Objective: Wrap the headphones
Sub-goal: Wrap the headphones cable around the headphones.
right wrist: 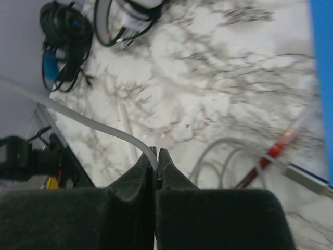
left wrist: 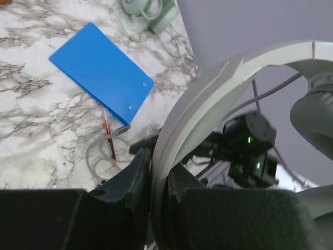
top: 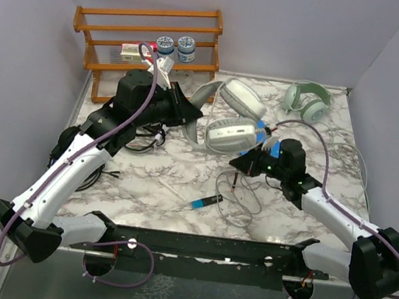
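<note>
Top external: L tool (top: pixel 193 119) holds grey-white headphones (top: pixel 231 134) by band, cups rightward.

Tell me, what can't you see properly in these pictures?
- Jars on the rack: labels too small, top view.
- Black headphones: mostly hidden under the left arm, top view.
- Pale green headphones: cut off by the top edge, left wrist view.
- Cable in the right gripper: runs off the left edge, right wrist view.

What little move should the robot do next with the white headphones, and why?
Probably the right hand, pinching the pale cable, should swing it once around the headphones. The left hand grips their headband, and more of the cable lies loose on the table.
</note>
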Controlling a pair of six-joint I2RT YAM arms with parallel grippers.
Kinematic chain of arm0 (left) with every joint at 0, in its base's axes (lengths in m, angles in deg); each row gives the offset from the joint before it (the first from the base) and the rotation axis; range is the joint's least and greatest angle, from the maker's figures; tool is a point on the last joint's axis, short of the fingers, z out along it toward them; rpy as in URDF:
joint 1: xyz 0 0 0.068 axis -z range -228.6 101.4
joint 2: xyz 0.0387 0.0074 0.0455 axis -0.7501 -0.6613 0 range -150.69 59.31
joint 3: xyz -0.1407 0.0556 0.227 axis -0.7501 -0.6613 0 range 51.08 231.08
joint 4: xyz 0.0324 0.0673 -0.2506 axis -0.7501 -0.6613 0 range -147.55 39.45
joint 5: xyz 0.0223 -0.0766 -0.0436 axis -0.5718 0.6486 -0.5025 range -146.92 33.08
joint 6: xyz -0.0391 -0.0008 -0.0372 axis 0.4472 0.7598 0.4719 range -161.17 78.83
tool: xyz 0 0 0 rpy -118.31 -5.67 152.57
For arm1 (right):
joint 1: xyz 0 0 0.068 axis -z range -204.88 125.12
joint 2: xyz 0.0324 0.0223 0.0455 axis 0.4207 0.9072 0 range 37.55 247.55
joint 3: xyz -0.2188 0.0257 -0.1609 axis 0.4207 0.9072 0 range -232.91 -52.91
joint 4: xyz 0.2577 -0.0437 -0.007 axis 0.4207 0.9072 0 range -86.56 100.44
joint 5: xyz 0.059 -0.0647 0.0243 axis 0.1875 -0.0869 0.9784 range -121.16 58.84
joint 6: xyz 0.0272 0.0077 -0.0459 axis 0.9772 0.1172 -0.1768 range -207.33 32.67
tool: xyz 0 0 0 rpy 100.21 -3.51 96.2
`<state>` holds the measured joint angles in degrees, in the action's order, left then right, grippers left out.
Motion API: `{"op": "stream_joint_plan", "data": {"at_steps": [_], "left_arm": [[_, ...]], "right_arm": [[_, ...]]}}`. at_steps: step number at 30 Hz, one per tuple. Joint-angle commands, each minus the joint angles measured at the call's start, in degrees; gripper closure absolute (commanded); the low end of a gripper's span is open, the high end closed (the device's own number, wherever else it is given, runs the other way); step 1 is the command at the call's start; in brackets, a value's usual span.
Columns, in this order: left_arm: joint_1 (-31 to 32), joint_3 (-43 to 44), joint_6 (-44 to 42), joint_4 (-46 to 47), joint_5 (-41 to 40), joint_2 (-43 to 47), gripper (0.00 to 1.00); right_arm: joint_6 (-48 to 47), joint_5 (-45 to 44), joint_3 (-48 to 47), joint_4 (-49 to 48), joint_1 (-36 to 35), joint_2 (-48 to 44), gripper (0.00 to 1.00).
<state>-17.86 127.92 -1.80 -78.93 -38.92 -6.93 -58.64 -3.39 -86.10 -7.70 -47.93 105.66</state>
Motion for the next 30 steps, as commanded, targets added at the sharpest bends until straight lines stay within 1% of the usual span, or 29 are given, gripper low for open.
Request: {"op": "stream_joint_plan", "data": {"at_steps": [1, 4, 6, 8, 10, 12, 14, 16, 20, 22, 25, 27, 30], "left_arm": [[-1.54, 4.42, 18.97, 3.04, -16.05, -0.43, 1.0], [-1.57, 6.48, 20.63, -0.15, -27.29, -1.6, 1.0], [-1.57, 7.01, 20.19, -1.69, -35.19, -1.97, 1.0], [-1.57, 6.79, 17.39, -1.76, -43.09, -2.42, 1.0], [-1.58, 6.26, 15.99, -1.77, -49.0, -2.87, 1.0], [-1.59, 5.72, 17.58, -2.5, -54.16, -3.38, 1.0], [-1.65, 5.63, 20.65, -3.53, -56.84, -3.83, 1.0], [-1.65, 5.4, 22.52, -3.7, -57.49, -4.1, 1.0], [-1.65, 4.98, 20.88, -3.69, -61.0, -4.87, 1.0], [-1.65, 4.06, 18.95, -3.64, -64.92, -5.33, 1.0], [-1.65, 2.65, 15.1, -3.3, -69.69, -5.88, 1.0], [-1.65, 1.54, 10.85, -2.15, -71.3, -6.24, 1.0], [-1.56, -1.24, 1.72, 2.3, -71.7, -5.97, 1.0]], "right_arm": [[-1.26, 0.21, -0.38, -0.86, -9.65, -3.25, 0.99], [-1.28, -0.29, -0.99, 1.12, -14.88, -6.54, 0.99], [-1.35, 0.98, -1.59, 2.52, -16.7, -8.92, 0.99], [-1.67, 3.93, -2.83, 4.35, -17.7, -9.73, 0.99], [-2.13, 7.81, -5.0, 6.63, -18.35, -9.21, 0.99], [-3.11, 12.36, -8.06, 10.06, -19.07, -7.2, 0.99], [-5.52, 13.57, -12.16, 16.31, -20.2, -4.42, 0.99], [-7.86, 13.16, -14.95, 19.92, -22.06, -2.68, 0.99], [-7.92, 13.76, -17.27, 19.92, -24.4, -2.26, 0.99], [-7.81, 14.66, -18.93, 20.73, -24.95, -2.08, 0.99], [-9.16, 15.09, -22.62, 24.52, -25.31, -1.85, 0.99], [-10.82, 13.89, -25.6, 27.81, -25.3, -1.85, 0.98], [-14.33, 10.44, -31.38, 33.64, -25.37, -1.18, 0.98]]}}
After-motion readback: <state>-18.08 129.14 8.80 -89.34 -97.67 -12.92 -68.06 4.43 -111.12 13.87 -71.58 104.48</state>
